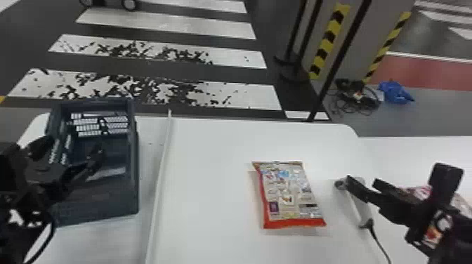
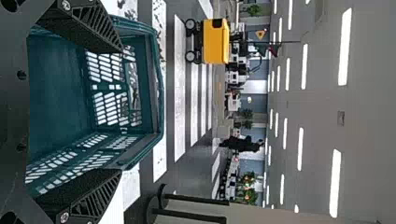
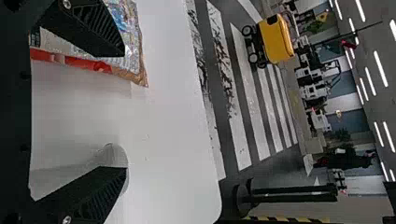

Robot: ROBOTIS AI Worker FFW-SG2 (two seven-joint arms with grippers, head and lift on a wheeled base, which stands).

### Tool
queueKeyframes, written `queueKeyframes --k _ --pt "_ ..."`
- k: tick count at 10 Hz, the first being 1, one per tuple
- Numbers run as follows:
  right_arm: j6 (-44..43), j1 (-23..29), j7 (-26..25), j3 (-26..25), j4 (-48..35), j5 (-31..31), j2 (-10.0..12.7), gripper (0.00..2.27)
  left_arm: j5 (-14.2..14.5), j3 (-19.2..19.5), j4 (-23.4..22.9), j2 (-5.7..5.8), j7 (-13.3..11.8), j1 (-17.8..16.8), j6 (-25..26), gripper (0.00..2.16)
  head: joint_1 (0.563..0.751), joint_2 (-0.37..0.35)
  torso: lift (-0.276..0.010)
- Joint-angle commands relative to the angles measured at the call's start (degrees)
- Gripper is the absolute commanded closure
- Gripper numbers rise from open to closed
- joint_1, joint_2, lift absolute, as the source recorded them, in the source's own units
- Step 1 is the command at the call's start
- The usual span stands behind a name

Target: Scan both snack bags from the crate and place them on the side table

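In the head view, my left gripper (image 1: 72, 152) is over the dark crate (image 1: 131, 175), fingers apart; no bag is visible inside. The left wrist view shows the open left gripper (image 2: 122, 109) at the crate (image 2: 156, 84). A silver snack bag with red edges (image 1: 288, 193) lies flat mid-table. To its right, my right gripper (image 1: 398, 179) is open beside the grey-white scanner (image 1: 356, 205). In the right wrist view, the open right gripper (image 3: 125, 109) has one finger overlapping the bag (image 3: 133, 32), the other the scanner (image 3: 112, 154). A pinkish-white package (image 1: 421, 191) sits partly hidden behind the right gripper.
A raised strip (image 1: 159, 175) runs between crate and bag. The scanner's black cable (image 1: 379, 244) leads toward the front. The side table (image 1: 389, 151) adjoins at the right, under the right arm. A black pole (image 1: 337, 66) stands behind the table's far edge.
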Motion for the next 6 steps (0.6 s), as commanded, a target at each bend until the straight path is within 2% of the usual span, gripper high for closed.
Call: queueKeyframes --k 1,3,5,6 --pt "-1.8 -0.6 2.5 -0.8 3.2 2.9 -1.3 0.04 0.1 0.2 0.2 0.0 0.0 0.2 0.0 0.09 0.695 -0.199 -0.098" --pt "-2.4 -1.3 6.3 -1.6 5.9 5.2 -2.6 0.04 0.1 0.3 0.5 0.0 0.0 0.2 0.0 0.09 0.695 -0.207 -0.098" --pt "-3.4 -2.1 7.4 -1.6 9.7 6.0 -4.7 0.04 0.0 0.3 0.7 -0.09 -0.1 0.2 0.0 0.09 0.695 -0.217 -0.098" --pt "-3.2 -2.7 9.0 -1.7 10.8 7.3 -4.8 0.04 0.0 0.3 0.8 -0.09 -0.1 0.1 -0.1 0.09 0.695 -0.224 -0.098"
